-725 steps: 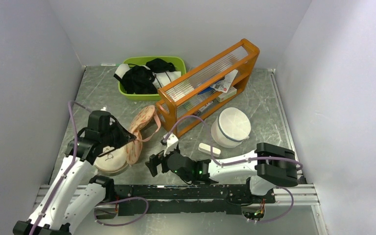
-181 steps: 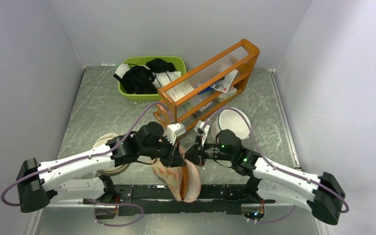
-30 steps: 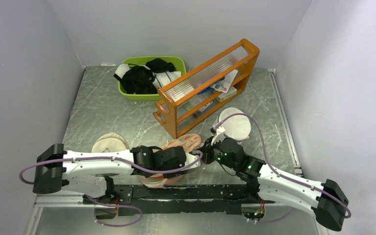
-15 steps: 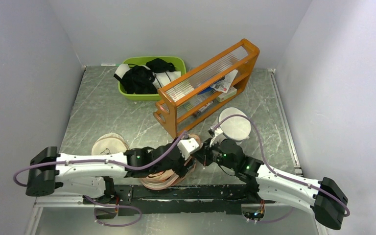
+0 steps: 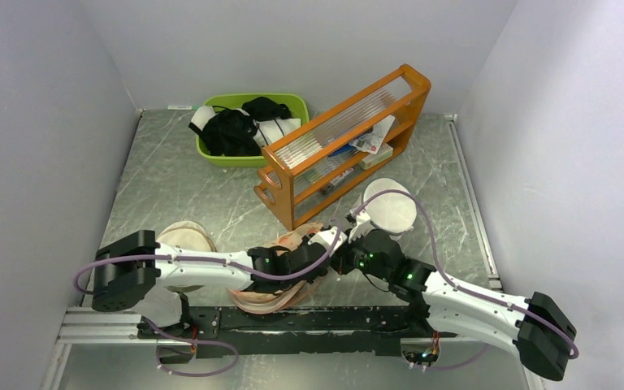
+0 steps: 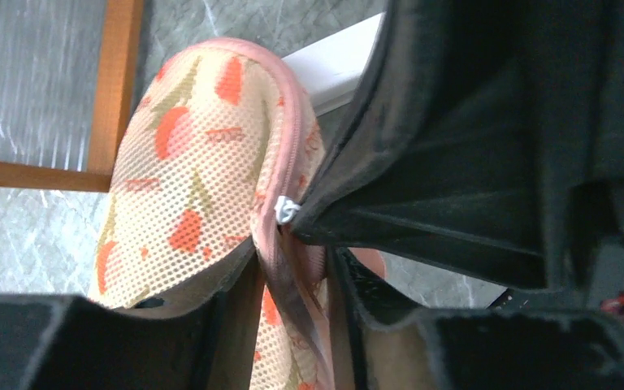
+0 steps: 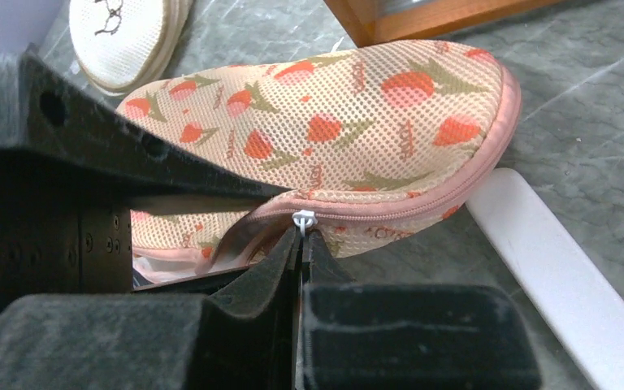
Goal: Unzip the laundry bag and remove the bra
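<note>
Finding 1: Position. The oval, peach-pink printed mesh laundry bag (image 7: 349,114) lies at 6 o'clock on the grey marbled surface (image 5: 187,195), under both wrists. A wooden orange rack (image 5: 341,138) stands at 12 o'clock from it and a round beige pouch (image 5: 180,237) lies at 9 o'clock.

Finding 2: Grips. The left hand (image 6: 292,321) is closing on the bag's pink zipper rim just beside the small white zip pull (image 7: 303,218). The right hand (image 7: 301,256) has its fingers pinched together on that pull.

Finding 3: Change. Over the last second the left arm has reached further toward 3 o'clock, bringing its fingers up to the right hand. The right hand has hardly shifted. The bag, flatter a second ago, is now bunched and raised between the two.

Finding 4: Assessment. The rim looks parted at 9 o'clock of the pull and is closed at 3 o'clock of it. Judged: the bag is being braced for the zip stroke and most of the track remains to be run.

Finding 5: The orange bra is not visible and is presumably inside.
</note>
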`<state>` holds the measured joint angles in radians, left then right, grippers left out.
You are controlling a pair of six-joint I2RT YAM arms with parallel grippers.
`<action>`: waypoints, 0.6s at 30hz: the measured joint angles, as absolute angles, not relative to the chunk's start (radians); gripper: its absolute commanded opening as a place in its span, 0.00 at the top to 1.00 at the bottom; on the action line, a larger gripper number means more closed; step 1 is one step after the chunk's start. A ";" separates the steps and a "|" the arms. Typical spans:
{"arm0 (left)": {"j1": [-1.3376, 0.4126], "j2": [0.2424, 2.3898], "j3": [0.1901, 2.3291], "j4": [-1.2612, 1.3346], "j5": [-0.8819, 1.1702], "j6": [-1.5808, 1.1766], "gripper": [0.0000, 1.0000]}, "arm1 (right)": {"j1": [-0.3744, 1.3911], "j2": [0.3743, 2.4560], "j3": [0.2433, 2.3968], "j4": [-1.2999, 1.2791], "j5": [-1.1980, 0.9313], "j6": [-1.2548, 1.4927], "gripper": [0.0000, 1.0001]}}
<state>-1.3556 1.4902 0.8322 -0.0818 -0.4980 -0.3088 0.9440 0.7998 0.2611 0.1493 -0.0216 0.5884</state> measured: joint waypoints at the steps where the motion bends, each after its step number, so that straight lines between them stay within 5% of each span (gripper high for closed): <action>1: -1.356 1.499 0.838 -0.084 -0.506 -0.318 0.72 | 0.942 0.806 0.261 0.149 -0.015 0.589 1.00; 7: -1.370 1.514 0.851 -0.132 -0.520 -0.364 0.93 | 0.944 0.849 0.261 0.163 -0.028 0.593 1.00; 18: -1.364 1.167 0.650 -0.197 -0.514 -0.427 0.93 | 0.952 0.893 0.262 0.205 -0.035 0.590 1.00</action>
